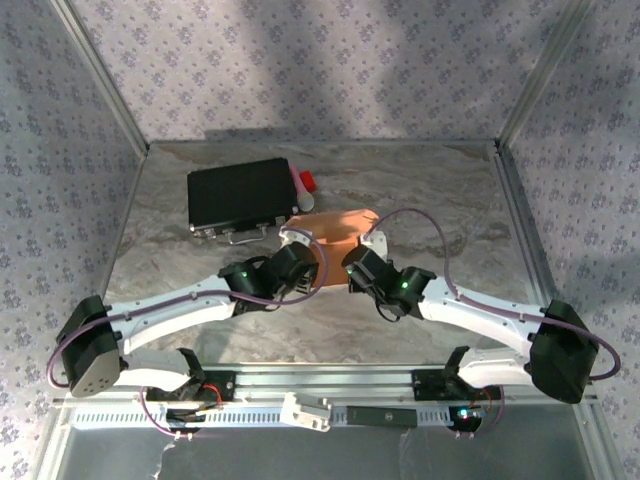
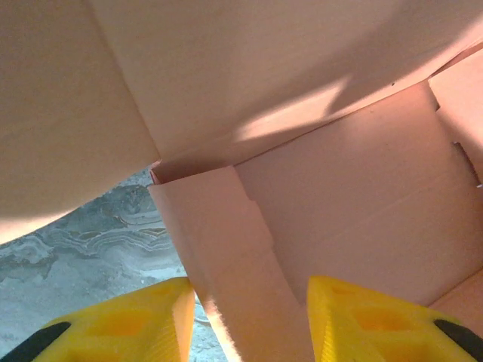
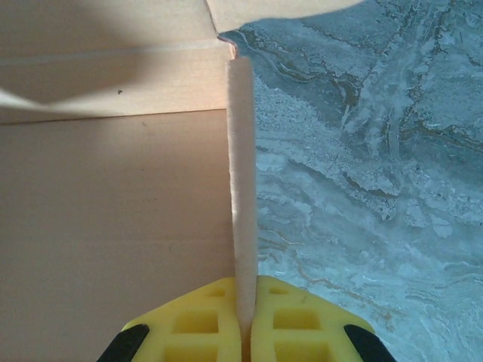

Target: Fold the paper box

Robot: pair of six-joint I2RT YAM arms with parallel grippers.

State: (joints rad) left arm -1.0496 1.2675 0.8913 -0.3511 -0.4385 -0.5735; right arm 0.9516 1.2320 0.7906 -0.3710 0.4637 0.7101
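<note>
The paper box (image 1: 343, 230) is salmon-orange cardboard, partly raised, lying mid-table between both arms. My left gripper (image 1: 308, 268) reaches it from the left. In the left wrist view a narrow flap (image 2: 226, 249) of the box (image 2: 347, 188) runs between the yellow fingers (image 2: 143, 324). The jaws stand apart, with table showing between the flap and the left finger, so this gripper (image 2: 249, 292) is open. My right gripper (image 1: 352, 263) meets the box from the right. In the right wrist view that gripper (image 3: 245, 294) is shut on an upright flap (image 3: 241, 173) at the box panel's (image 3: 113, 219) edge.
A black flat case (image 1: 240, 193) lies at the back left, beside a red-capped item (image 1: 305, 180) and a pale one (image 1: 303, 199). Patterned walls and metal frame posts enclose the marble table (image 1: 440, 190). A rail (image 1: 330, 385) holds the arm bases along the near edge.
</note>
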